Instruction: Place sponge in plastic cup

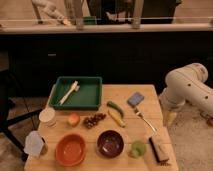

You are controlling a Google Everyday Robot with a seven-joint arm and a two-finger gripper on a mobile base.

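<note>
My white arm point(187, 86) folded beside the wooden surface point(150, 91), gripper point(171, 118) hanging by its edge, released, flat blue-grey sponge point(135, 99), lime plastic cup point(138, 148)

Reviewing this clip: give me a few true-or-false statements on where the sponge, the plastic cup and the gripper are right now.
1. The sponge lies on the table, not in the plastic cup. True.
2. The gripper is over the green tray. False: it hangs beside the table's right edge, fingers open, holding nothing.
3. The plastic cup stands between the dark bowl and the brush block. True.
4. The green tray is empty. False: a white utensil lies in it.
</note>
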